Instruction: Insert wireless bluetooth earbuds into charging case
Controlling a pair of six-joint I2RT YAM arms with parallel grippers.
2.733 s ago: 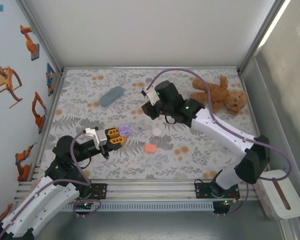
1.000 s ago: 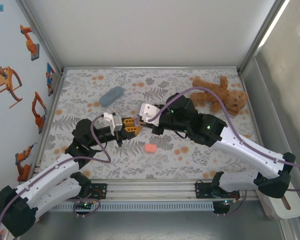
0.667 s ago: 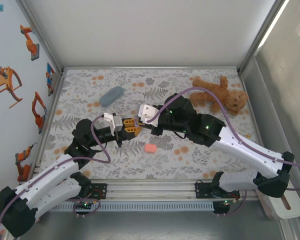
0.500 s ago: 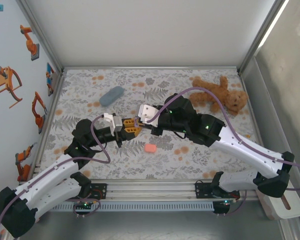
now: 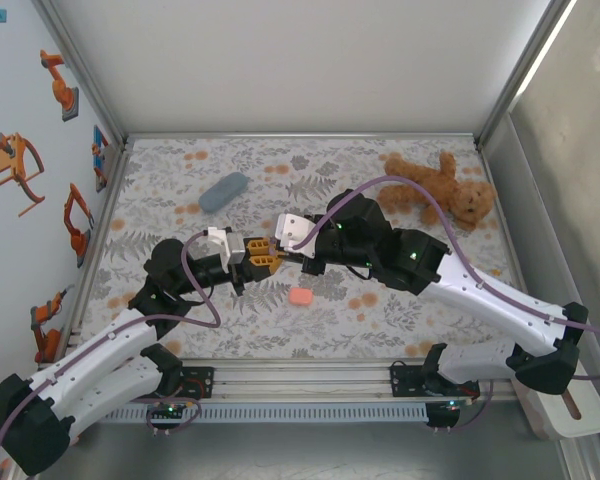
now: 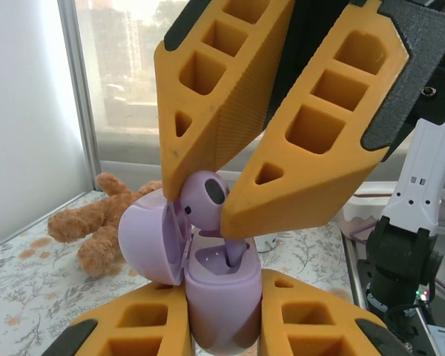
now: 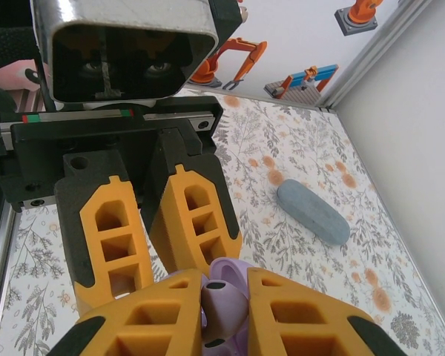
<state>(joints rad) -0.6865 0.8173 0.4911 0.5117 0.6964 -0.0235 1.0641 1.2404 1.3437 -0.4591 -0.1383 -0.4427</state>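
Note:
My left gripper (image 6: pixel 224 320) is shut on the body of a lilac charging case (image 6: pixel 222 297), held upright above the table with its lid (image 6: pixel 150 241) swung open to the left. My right gripper (image 7: pixel 226 311) is shut on a lilac earbud (image 7: pixel 224 308). Seen from the left wrist, the earbud (image 6: pixel 202 199) sits between the right gripper's orange fingers (image 6: pixel 311 148), its stem reaching down into the case's right socket. From above, the left gripper (image 5: pixel 263 255) and right gripper (image 5: pixel 278 243) meet tip to tip over the middle of the table.
A salmon-pink case (image 5: pixel 301 297) lies on the floral mat just in front of the grippers. A blue-grey oblong case (image 5: pixel 224 191) lies at the back left, and a brown teddy bear (image 5: pixel 440 190) at the back right. Walls close in the left, back and right sides.
Both arms have come together from apart over the middle. In the last second the right gripper crept left with the earbud toward the open case; the left arm stayed still.

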